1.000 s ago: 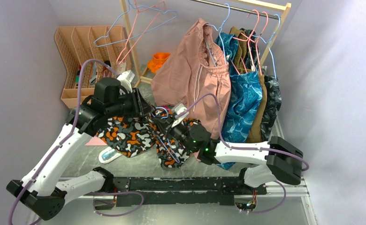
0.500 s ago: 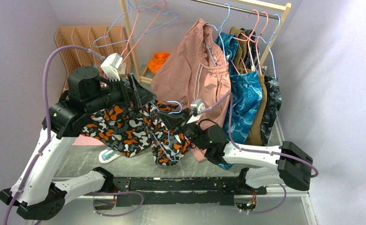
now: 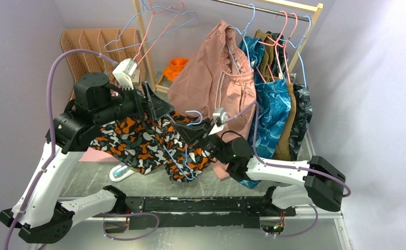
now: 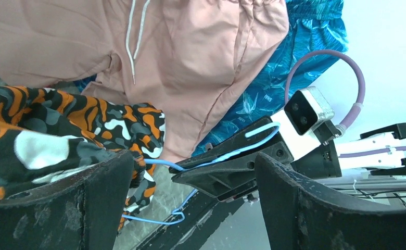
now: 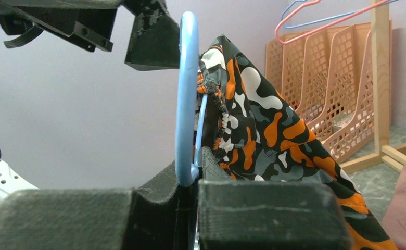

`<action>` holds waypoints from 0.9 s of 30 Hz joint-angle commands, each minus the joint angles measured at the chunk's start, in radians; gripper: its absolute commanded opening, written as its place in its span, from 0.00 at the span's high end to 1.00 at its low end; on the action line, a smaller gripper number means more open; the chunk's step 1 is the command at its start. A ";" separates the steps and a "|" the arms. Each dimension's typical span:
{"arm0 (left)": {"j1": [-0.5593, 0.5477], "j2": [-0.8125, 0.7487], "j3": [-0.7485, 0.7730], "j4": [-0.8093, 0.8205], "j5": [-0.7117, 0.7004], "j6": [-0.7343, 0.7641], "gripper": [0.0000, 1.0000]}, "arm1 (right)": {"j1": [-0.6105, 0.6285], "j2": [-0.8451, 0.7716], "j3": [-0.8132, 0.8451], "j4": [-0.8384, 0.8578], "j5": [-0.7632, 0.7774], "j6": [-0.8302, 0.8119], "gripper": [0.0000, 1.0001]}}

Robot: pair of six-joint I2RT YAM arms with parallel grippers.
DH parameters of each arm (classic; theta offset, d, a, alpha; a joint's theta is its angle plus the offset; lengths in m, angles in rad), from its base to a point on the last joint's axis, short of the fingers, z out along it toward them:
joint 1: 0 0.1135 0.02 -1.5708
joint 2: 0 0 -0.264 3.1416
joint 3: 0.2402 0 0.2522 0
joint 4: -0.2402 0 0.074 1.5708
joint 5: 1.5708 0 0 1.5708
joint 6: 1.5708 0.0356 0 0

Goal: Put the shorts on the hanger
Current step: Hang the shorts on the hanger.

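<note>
Both fingers of the right gripper (image 5: 195,182) pinch the hook of the hanger (image 5: 186,94). The shorts (image 3: 138,140) hang bunched around the hanger's frame. Just beyond the hanger, the left gripper (image 3: 160,107) stands spread wide.

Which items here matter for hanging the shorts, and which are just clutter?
Job: camouflage shorts, light-blue hanger.
Clutter: pink garment, blue leaf-print garment, spare hangers, peach file sorter.

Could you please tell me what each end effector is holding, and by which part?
The right end effector grips the thin light-blue clothes hanger at the base of its hook. The left end effector is open, holding nothing.
</note>
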 commanded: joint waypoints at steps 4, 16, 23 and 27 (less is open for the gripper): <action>0.004 -0.139 0.061 0.003 -0.147 0.084 0.11 | -0.041 -0.120 -0.006 0.080 -0.047 0.048 1.00; 0.004 -0.333 -0.037 0.045 -0.230 0.383 0.21 | -0.056 -0.484 -0.003 -0.383 -0.199 -0.072 1.00; 0.004 -0.336 -0.077 0.099 -0.134 0.516 0.29 | -0.056 -0.606 0.017 -0.572 -0.268 -0.082 1.00; 0.004 -0.325 -0.066 0.085 -0.126 0.581 0.38 | -0.055 -0.650 0.042 -0.676 -0.282 -0.096 1.00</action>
